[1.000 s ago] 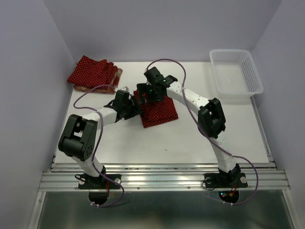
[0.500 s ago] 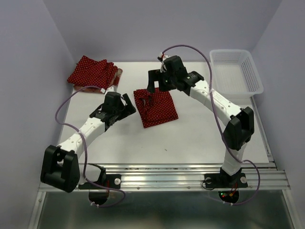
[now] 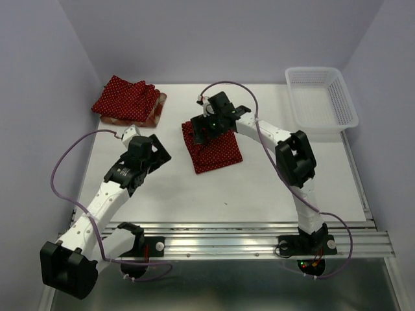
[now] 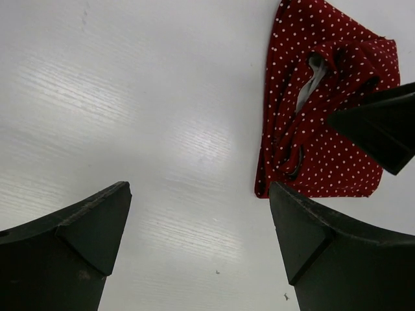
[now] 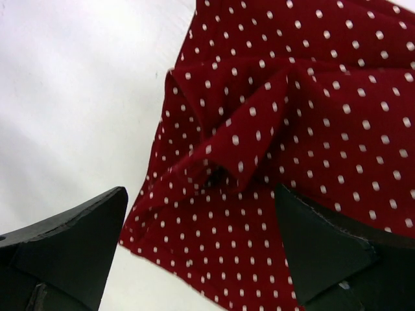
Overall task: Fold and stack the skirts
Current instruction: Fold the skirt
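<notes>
One dark red polka-dot skirt (image 3: 219, 153) lies folded on the table's middle, with a rumpled fold at its far left. My right gripper (image 3: 200, 130) hovers open over that corner; in the right wrist view the cloth (image 5: 305, 110) lies between and beyond the jaws of the right gripper (image 5: 201, 240). My left gripper (image 3: 161, 153) is open and empty over bare table left of the skirt; the left gripper (image 4: 201, 227) sees the skirt (image 4: 324, 149) at upper right. The other polka-dot skirt (image 3: 126, 97) lies on the plaid skirt (image 3: 158, 111) at the back left.
A white mesh basket (image 3: 321, 97) stands at the back right corner. Purple walls close in the table on the left, back and right. A metal rail (image 3: 220, 241) runs along the near edge by the arm bases.
My left arm has drawn back left and nearer, away from the middle skirt. My right arm rose toward the back, then came back down over the skirt's far left corner.
</notes>
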Controlling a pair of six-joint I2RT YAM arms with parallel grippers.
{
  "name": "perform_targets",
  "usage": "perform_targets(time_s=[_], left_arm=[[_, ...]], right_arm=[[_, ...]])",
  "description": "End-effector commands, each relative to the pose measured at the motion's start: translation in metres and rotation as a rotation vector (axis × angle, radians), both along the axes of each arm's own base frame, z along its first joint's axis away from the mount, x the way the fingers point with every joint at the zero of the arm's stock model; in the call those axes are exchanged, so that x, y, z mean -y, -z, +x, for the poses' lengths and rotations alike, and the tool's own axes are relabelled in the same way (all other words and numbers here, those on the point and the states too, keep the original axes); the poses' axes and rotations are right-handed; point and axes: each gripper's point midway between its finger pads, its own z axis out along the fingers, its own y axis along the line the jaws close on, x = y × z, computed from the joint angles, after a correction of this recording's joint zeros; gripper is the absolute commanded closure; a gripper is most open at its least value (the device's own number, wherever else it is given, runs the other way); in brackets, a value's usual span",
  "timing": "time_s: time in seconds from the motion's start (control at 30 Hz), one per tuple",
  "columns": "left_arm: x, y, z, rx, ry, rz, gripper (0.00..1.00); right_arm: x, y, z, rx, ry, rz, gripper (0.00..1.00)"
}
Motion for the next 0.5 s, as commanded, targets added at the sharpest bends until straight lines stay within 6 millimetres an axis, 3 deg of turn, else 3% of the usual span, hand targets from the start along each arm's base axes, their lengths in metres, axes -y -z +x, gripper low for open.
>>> perform_targets(time_s=[0.0,0.03,0.07,0.27,0.3,0.47], left_arm=[[-0.008,0.007,-0.009,-0.024,-0.031,0.020,0.01],[-0.008,0.008,-0.010,-0.024,-0.030,0.020,0.01],[-0.008,0.008,-0.011,-0.023,-0.031,0.019,0.01],[-0.006,0.013,-0.010,-0.029,-0.020,0.016,0.01],[-0.005,0.014,-0.009,-0.031,-0.018,0.014,0.01],[-0.001,0.022,-0.008,-0.057,0.004,0.014,0.01]], right_arm=[[-0.036,-0.026,0.016,0.090,-0.070,0.099,0.00],[-0.043,-0.032,0.019,0.093,-0.080,0.125,0.00],[-0.052,-0.021,0.017,0.072,-0.089,0.127,0.00],[-0.082,-0.013,0.024,0.054,-0.101,0.190,0.00],[-0.084,-0.018,0.026,0.059,-0.094,0.202,0.00],[-0.082,0.007,0.048,0.073,0.012,0.156,0.00]])
